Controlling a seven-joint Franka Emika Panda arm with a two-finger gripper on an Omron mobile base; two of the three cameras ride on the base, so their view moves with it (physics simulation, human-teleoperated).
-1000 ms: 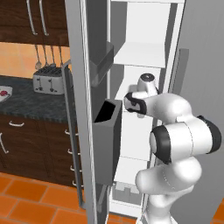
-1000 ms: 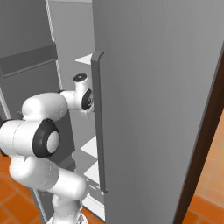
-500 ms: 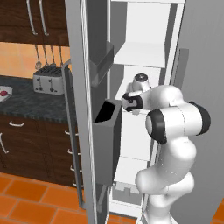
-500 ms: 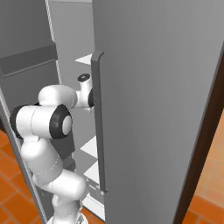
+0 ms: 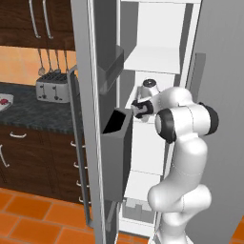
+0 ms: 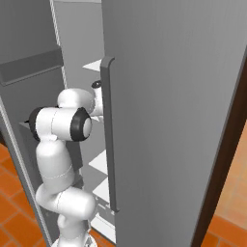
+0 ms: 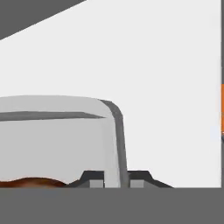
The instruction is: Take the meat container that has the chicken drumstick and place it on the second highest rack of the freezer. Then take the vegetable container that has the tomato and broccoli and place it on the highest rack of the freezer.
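The first step is in hand: carrying the meat container [image 7: 57, 144] to the freezer [image 5: 157, 57]. The gripper [image 7: 116, 179] pinches the container's near wall, one fingertip on each side of its rim. The pale grey, round-cornered tray stretches away from the fingers, and a glossy brown sliver of the chicken drumstick [image 7: 30, 182] lies inside, beside the inner finger. Next, likely, the tray must be lowered onto the second highest rack [image 5: 143, 117], then released.
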